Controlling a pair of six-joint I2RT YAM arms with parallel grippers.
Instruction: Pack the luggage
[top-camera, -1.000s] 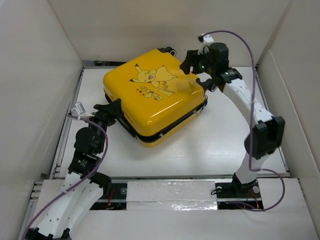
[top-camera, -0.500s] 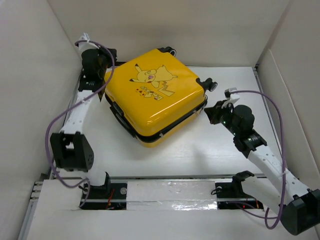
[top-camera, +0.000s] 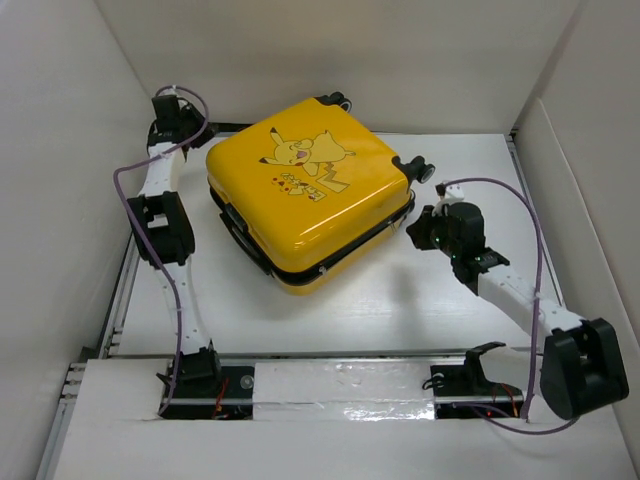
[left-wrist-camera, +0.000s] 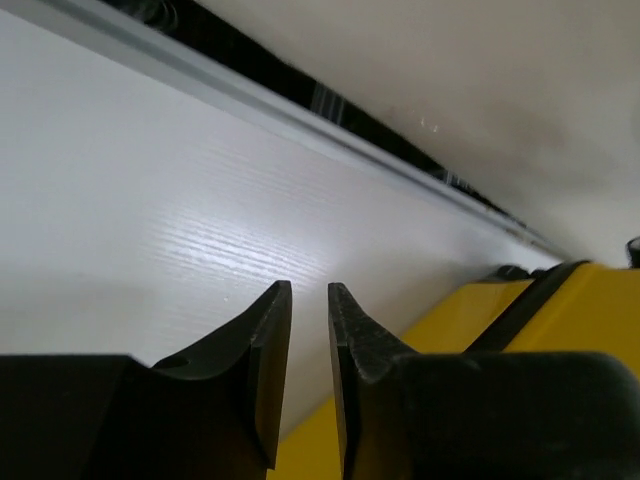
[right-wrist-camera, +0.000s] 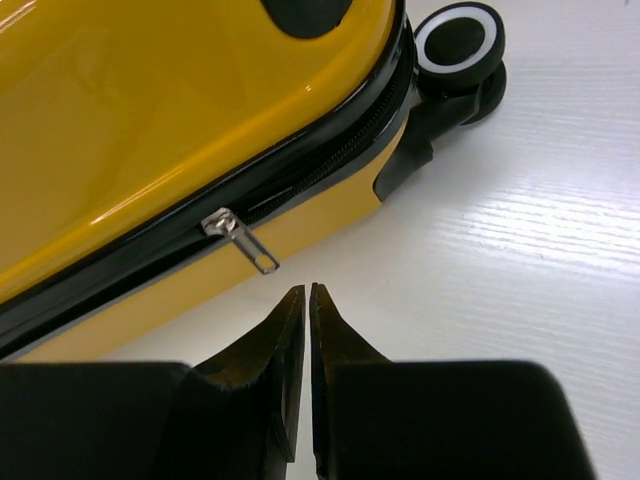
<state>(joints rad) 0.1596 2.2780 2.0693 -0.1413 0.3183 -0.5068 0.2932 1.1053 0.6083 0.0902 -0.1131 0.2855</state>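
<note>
The luggage (top-camera: 305, 200) lies flat and closed on the white desk (top-camera: 400, 310), cartoon face up, turned so that its corners point roughly to 12, 3, 6 and 9 o'clock in the top view. It sits in the far half of the desk, a little left of centre. Two black wheels (top-camera: 420, 168) stick out along its edge toward 1 and 2 o'clock. The left arm stretches up the left side of the desk, and its wrist is at about 10 o'clock from the luggage, close to the back corner of the white walls. In the left wrist view we see the left fingers (left-wrist-camera: 309, 290) nearly clenched, with a thin slit between them that shows bare desk. They grasp nothing, and the yellow shell lies just to their right. The right arm lies low across the right side of the desk, its head at about 4 o'clock from the luggage, near the side seam but apart from it. In the right wrist view the right fingers (right-wrist-camera: 306, 292) are pressed almost together with only a hairline between the tips, and they also grasp nothing. Just beyond those tips, toward 11 o'clock, a small metal zip pull (right-wrist-camera: 245, 243) hangs from the black zip band and points down at the desk. The tips do not touch it. A black wheel with a white ring (right-wrist-camera: 458, 40) shows at 1 o'clock in that view. A purple cable (top-camera: 130, 190) loops along each arm.
</note>
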